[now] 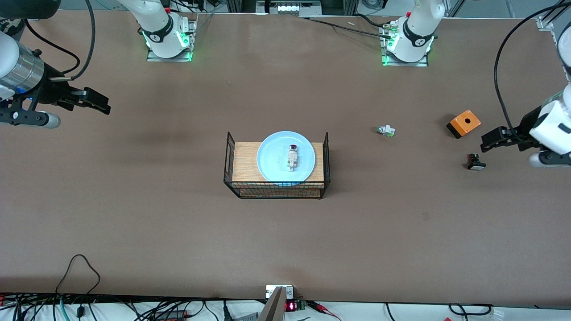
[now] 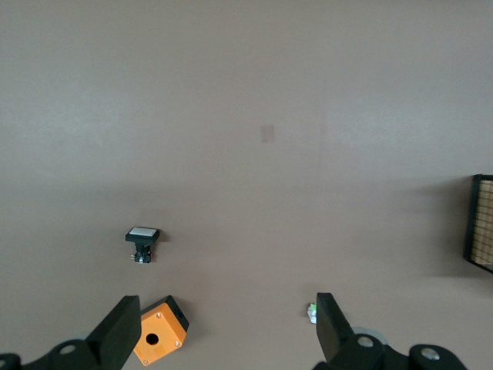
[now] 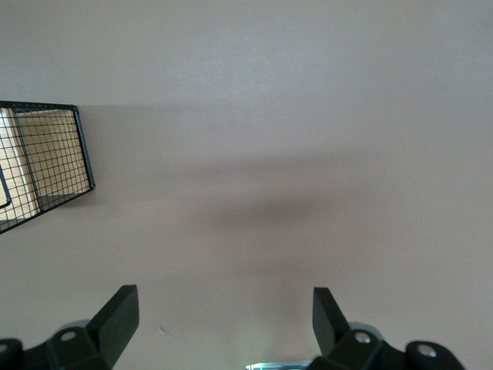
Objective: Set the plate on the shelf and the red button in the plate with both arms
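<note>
The black wire rack with a wooden shelf (image 1: 277, 167) has mesh walls at both ends, but is open from above onto the pale blue round plate (image 1: 286, 157). Toward the left arm's end, the orange box (image 1: 464, 123), black button (image 1: 476, 162) and green-capped switch (image 1: 385, 130) (well apart) leave gaps between them.

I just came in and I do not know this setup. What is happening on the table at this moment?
Nothing is being handled. The plate sits on the wooden shelf of a wire rack, and the red button lies on the plate. The left pincer is open over the table near a black button and an orange box. The right pincer is open at the right arm's end.
</note>
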